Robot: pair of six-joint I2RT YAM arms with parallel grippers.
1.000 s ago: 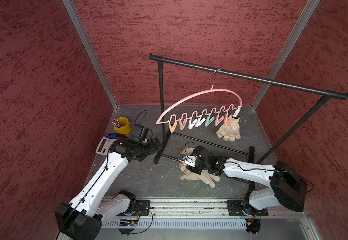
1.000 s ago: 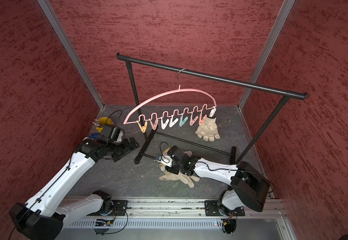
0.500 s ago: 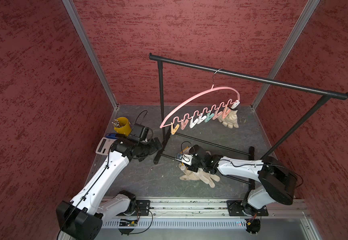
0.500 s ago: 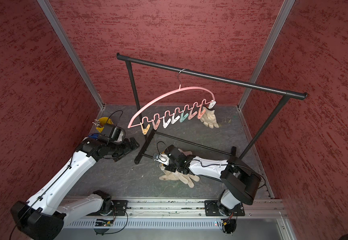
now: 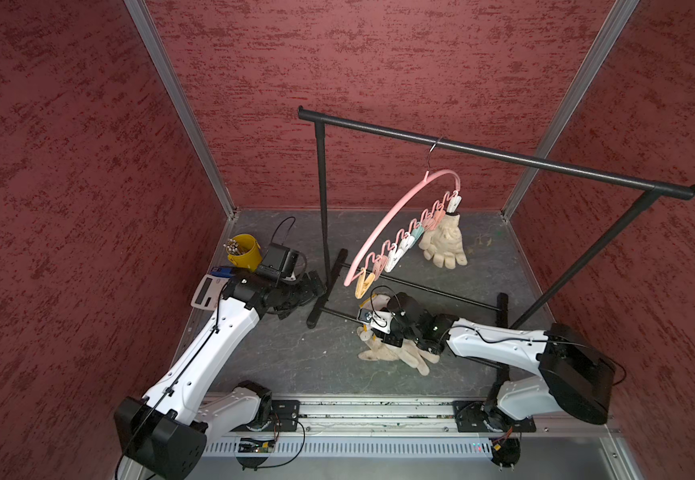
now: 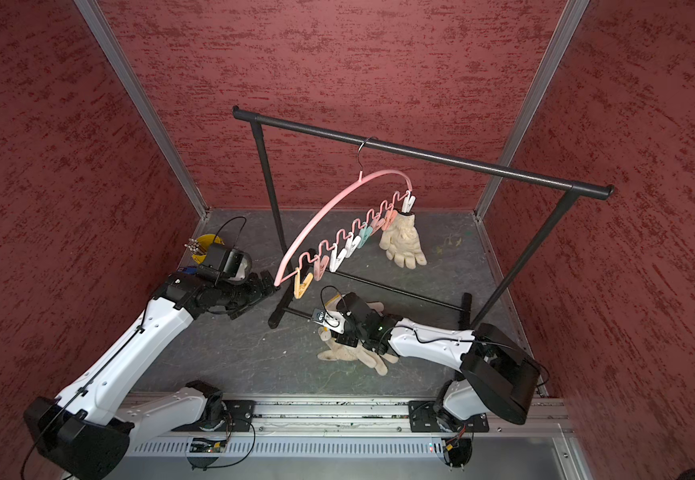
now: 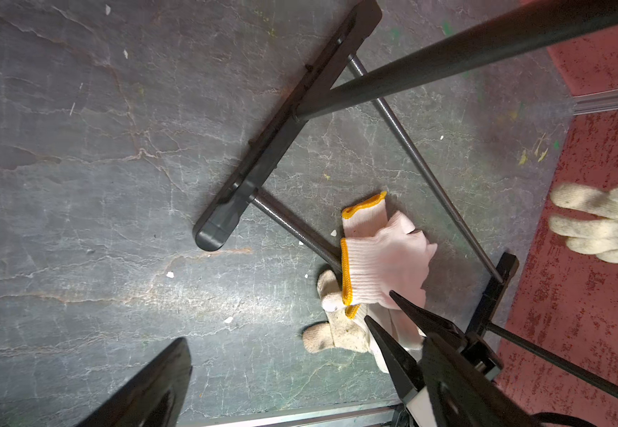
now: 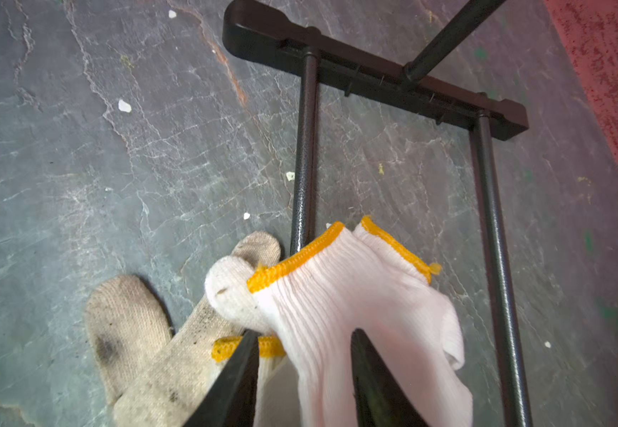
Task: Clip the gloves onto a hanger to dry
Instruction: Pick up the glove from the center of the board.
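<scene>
At lower centre of both top views, the right gripper (image 8: 304, 334) was part open over the yellow-cuffed white glove (image 8: 355, 295) above the dirty gloves (image 5: 391, 355), likely to carry it to the pink hanger (image 5: 386, 218), while the left gripper (image 5: 314, 286) hung wide open.

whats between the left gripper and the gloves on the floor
The black rack's foot lies between the left gripper and the floor gloves; both top views show it.
</scene>
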